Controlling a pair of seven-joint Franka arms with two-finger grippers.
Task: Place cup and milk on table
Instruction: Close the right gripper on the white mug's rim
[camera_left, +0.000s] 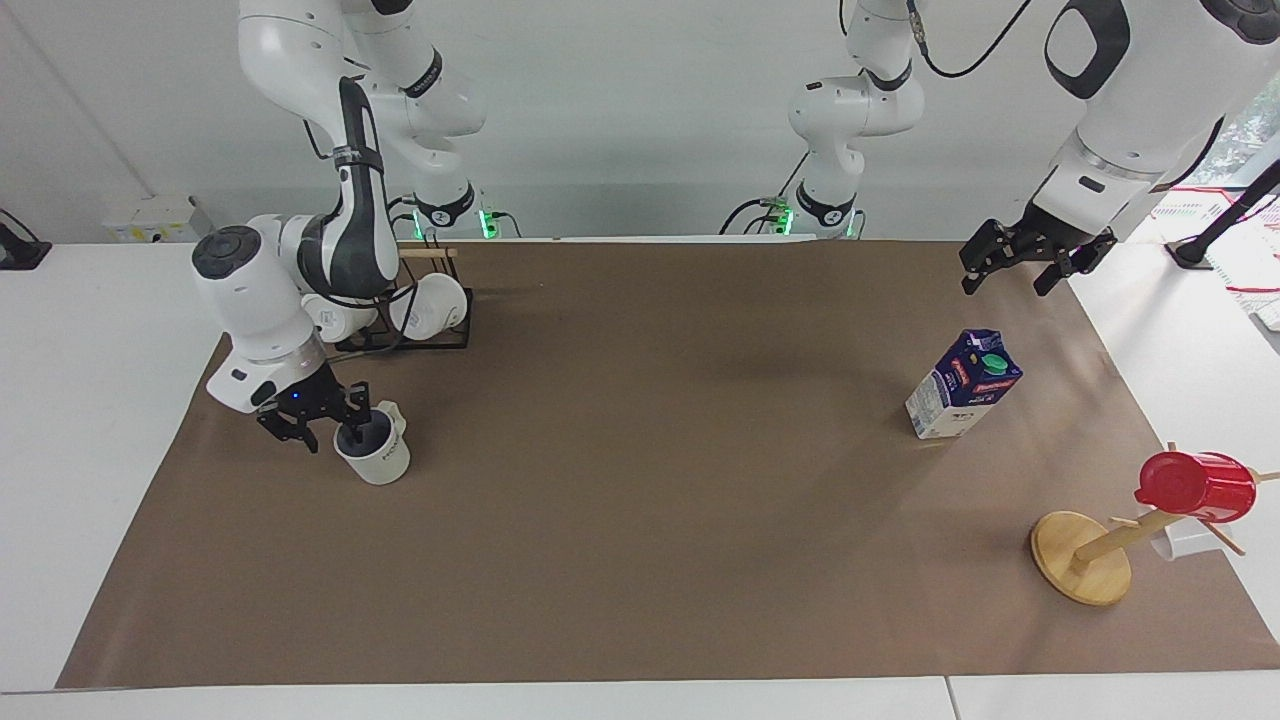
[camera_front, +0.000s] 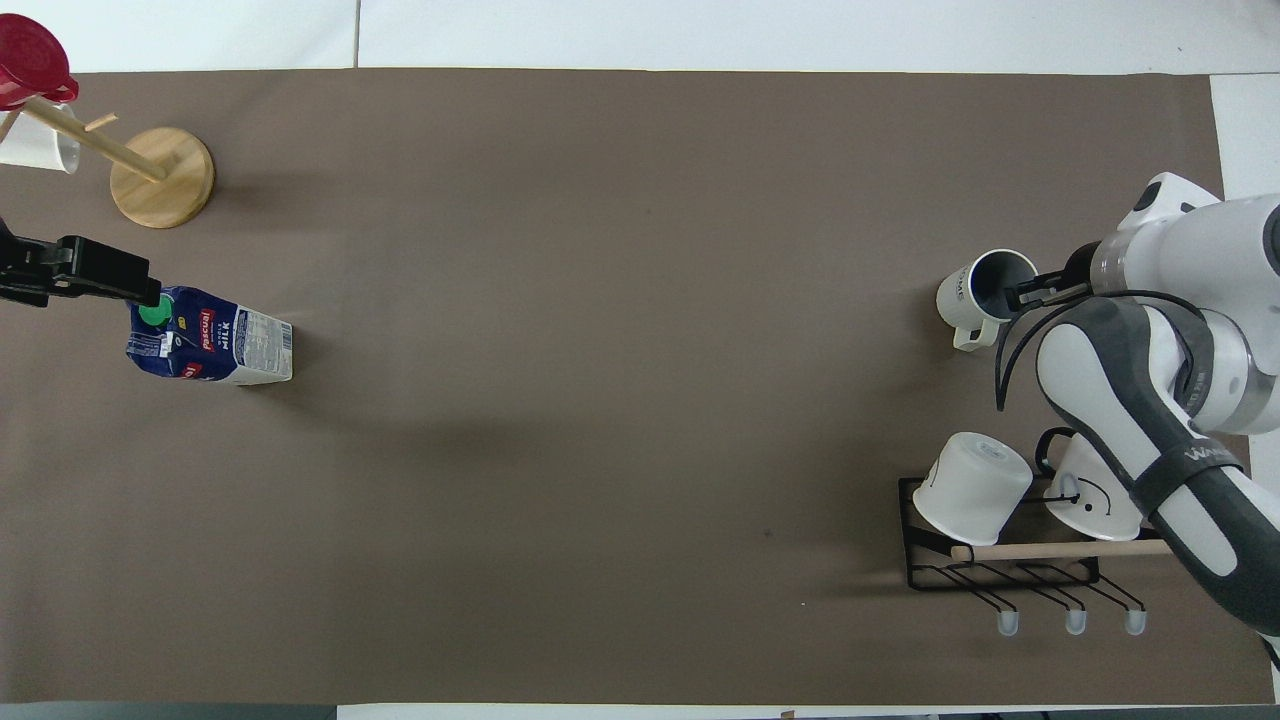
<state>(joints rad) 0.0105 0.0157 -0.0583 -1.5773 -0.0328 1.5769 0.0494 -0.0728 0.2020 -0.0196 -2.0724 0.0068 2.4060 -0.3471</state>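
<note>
The cup (camera_left: 378, 455) stands upright on the brown paper of the table (camera_left: 640, 520) at the right arm's end; it also shows in the overhead view (camera_front: 972, 292). My right gripper (camera_left: 322, 428) is open and low at the cup's rim, with one finger inside the mouth and the other outside; its tip shows in the overhead view (camera_front: 1025, 296). The milk (camera_left: 962, 385) stands on the paper (camera_front: 600, 300) at the left arm's end, and the overhead view shows it too (camera_front: 212, 348). My left gripper (camera_left: 1012, 272) hangs open in the air by the carton's top (camera_front: 105, 282).
A black wire rack (camera_left: 420, 335) with two white mugs stands nearer to the robots than the cup (camera_front: 1000, 575). A wooden mug tree (camera_left: 1082, 555) bearing a red cup (camera_left: 1195, 485) stands farther from the robots than the milk (camera_front: 160, 175).
</note>
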